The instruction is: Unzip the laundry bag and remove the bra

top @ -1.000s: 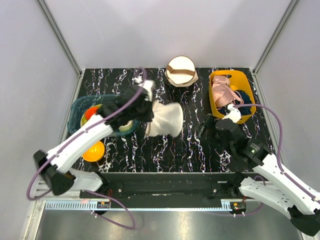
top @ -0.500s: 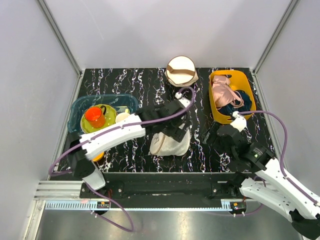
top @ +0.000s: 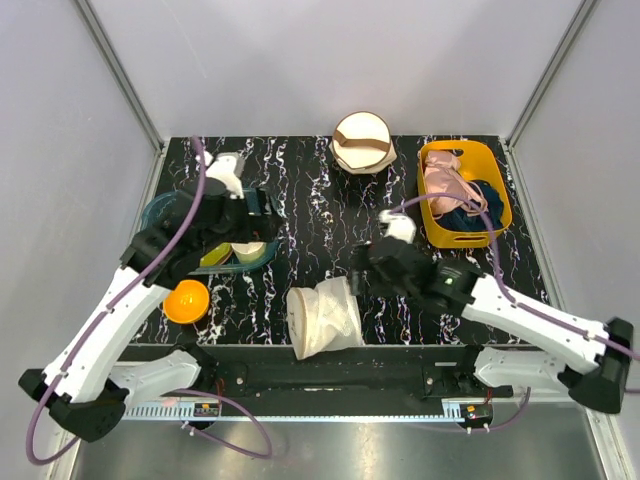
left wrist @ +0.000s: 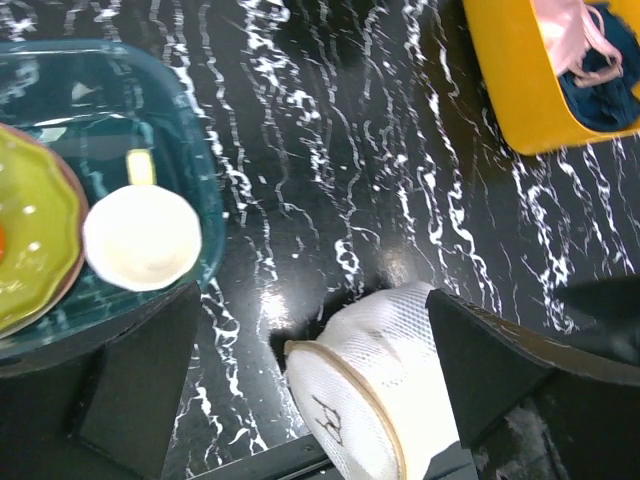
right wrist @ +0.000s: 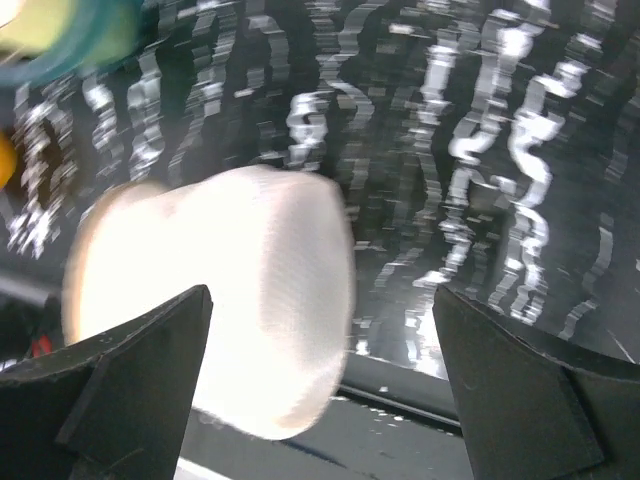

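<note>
The laundry bag (top: pixel 322 318) lies on its side by the table's front edge, a round white mesh pouch with a tan zipper rim and a small black drawing (left wrist: pixel 333 424) on its face. It is zipped shut and nothing touches it. The bra is hidden. My left gripper (top: pixel 240 222) hangs open, high over the teal tray's edge; in its wrist view the bag (left wrist: pixel 370 390) shows far below between the fingers (left wrist: pixel 312 300). My right gripper (top: pixel 362 272) stands open just right of the bag, which appears blurred (right wrist: pixel 220 300) toward its left finger (right wrist: pixel 320 292).
A teal tray (top: pixel 158 212) with a green plate and a white cup (left wrist: pixel 140 238) sits at the left, an orange bowl (top: pixel 187 301) in front of it. A cream round bag with a brown band (top: pixel 363 142) is at the back. A yellow bin (top: pixel 437 226) holds pink and navy garments.
The left gripper carried the bag to the front edge, let go, and drew back left over the tray. The right arm swung left toward the bag.
</note>
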Controlling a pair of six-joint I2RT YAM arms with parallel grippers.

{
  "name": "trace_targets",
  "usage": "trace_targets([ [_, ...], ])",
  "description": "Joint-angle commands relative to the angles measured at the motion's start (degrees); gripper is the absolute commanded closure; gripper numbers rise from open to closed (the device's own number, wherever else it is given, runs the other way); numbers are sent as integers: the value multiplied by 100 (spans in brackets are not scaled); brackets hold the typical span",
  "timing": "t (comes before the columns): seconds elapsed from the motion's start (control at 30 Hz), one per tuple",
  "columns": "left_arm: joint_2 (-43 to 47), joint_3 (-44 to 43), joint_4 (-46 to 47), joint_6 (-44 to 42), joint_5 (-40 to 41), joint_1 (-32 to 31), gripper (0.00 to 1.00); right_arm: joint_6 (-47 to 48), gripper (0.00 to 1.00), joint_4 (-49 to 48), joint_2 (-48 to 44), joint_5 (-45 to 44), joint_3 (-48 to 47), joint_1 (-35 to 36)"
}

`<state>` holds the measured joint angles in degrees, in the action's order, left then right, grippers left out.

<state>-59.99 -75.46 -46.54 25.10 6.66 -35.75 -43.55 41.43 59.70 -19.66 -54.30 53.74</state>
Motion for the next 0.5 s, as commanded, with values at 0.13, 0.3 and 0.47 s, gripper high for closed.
trace_targets([
  [0.13,295,172,-338,38,20,744,1,1068,0,-206,2156,-505,-2189,1815],
  [0.3,233,269,-338,12,-6,832,1,1252,0,-381,2950,-20,-2462,1992],
  [0.47,180,453,-250,47,-15,885,1,1480,8,-863,3530,269,-2392,1992],
])
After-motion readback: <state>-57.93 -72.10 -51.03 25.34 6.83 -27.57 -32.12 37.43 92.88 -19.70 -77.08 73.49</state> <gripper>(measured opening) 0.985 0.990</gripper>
